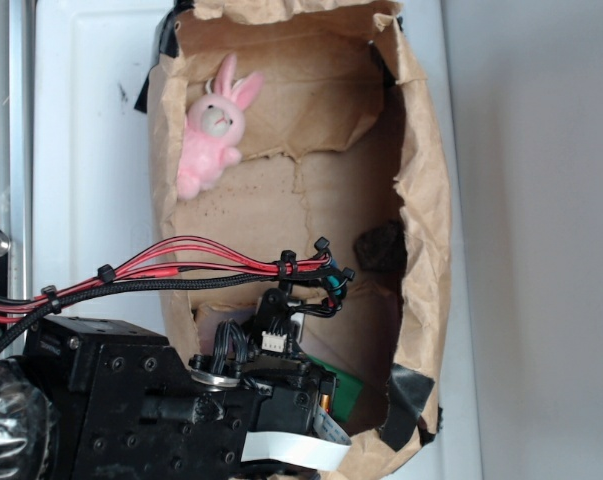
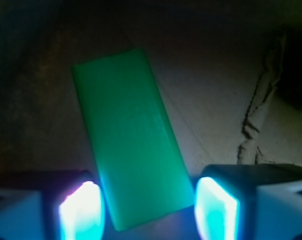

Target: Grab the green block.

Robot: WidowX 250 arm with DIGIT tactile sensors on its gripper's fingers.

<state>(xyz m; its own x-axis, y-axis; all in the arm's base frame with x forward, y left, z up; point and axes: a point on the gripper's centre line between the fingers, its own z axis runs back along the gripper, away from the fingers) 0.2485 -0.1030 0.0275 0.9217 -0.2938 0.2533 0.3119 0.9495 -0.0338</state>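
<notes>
Seen from the exterior camera, our black WidowX arm reaches in from the lower left over a torn brown paper liner that is taped with black strips to a white surface. Bundled red and black cables run along the arm toward its wrist. We see only a sliver of the green block from here, a bright edge showing just past the arm's front end near the liner's lower rim. A pink plush bunny lies at the far upper end of the paper, well apart from the arm, and a dark brown lumpy rock sits by the liner's right wall, between the bunny and the block but off to the side. From the wrist camera we look straight down on the green block, a flat smooth slab lying on the paper and angled slightly, its near end pointing toward us. The gripper is spread wide: its two glowing fingertips stand one on each side of the block's near end, with next to no gap on either side. A crumpled fold of paper rises at the right of that view.
</notes>
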